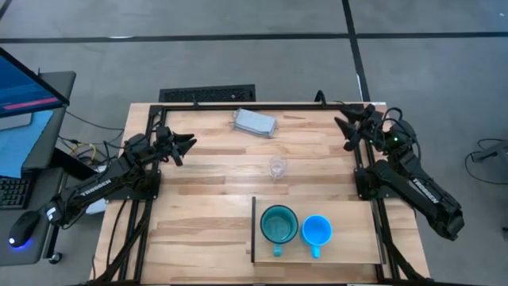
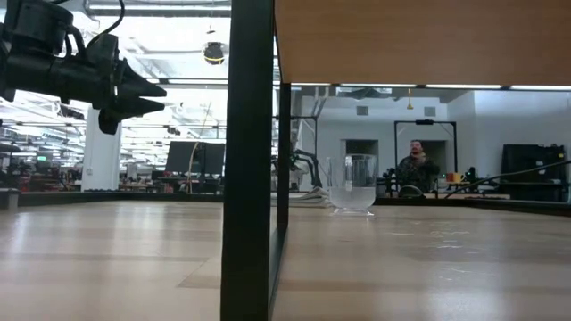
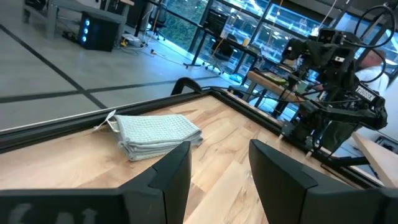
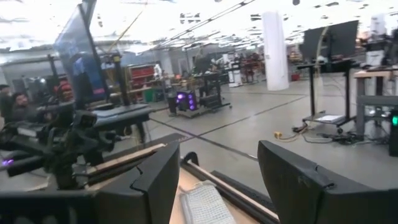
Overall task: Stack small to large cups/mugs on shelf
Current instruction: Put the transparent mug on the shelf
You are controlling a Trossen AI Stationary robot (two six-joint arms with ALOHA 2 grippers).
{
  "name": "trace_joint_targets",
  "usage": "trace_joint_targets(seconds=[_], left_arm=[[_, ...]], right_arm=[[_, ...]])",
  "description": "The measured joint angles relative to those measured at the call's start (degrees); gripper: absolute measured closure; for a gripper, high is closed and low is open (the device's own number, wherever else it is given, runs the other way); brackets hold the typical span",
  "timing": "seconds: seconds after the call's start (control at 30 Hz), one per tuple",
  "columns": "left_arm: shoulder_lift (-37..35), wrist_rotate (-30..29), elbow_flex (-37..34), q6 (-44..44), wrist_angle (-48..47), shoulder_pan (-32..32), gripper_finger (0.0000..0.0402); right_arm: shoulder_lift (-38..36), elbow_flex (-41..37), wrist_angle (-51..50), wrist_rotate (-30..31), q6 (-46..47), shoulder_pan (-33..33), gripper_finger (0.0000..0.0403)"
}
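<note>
Arms wait at opposite table edges: the left end effector (image 1: 186,145) hovers over the left side, fingers apart and holding nothing; the right end effector (image 1: 349,127) hangs near the far right corner, likewise spread. Bare slatted wooden table (image 1: 206,183) lies between them. A small clear transparent cup (image 1: 277,168) stands upright mid-table, well apart from both. The large teal handled mug (image 1: 279,225) and medium bright-blue handled mug (image 1: 316,231) sit side by side on the pale light-wood shelf board (image 1: 349,246). A folded grey-blue cloth (image 1: 255,122) rests by the far edge.

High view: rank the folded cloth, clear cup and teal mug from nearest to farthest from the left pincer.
From the left pincer:
1. Folded cloth, at the table's far edge.
2. Clear cup, mid-table.
3. Teal mug, on the shelf at the near edge.
</note>
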Motion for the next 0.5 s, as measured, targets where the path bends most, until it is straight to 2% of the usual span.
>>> trace_joint_targets(seconds=[0.23,0.5], left_arm=[[0.0,0.0,0.0,0.0,0.0,0.0,0.0248],[0.0,0.0,0.0,0.0,0.0,0.0,0.0248]], right_arm=[[0.3,3.2,-6.2,-1.2,-0.5,0.0,0.0164],[4.3,8.3,-18.6,-1.6,-6.7,0.1,0.0164]])
